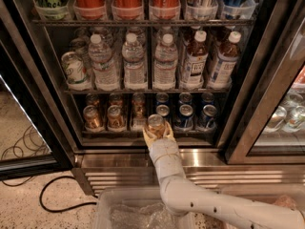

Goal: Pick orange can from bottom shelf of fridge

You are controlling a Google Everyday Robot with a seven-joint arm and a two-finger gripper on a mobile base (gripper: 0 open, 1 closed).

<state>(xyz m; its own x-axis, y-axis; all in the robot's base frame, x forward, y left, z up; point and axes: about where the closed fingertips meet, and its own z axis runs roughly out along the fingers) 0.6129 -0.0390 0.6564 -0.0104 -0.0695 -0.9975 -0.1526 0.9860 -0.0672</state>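
Camera view shows the pincer (156, 129) gripping the orange can (156, 123), which is held upright in the air just in front of the bottom shelf (110, 133) of the fridge (40, 80), before other orange cans (105, 118) and blue cans (195, 116)

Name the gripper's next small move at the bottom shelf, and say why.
Probably pull the gripper straight back out of the fridge: its fingers sit either side of the orange can just in front of the bottom shelf, seemingly gripping it, and blue cans stand close behind it.
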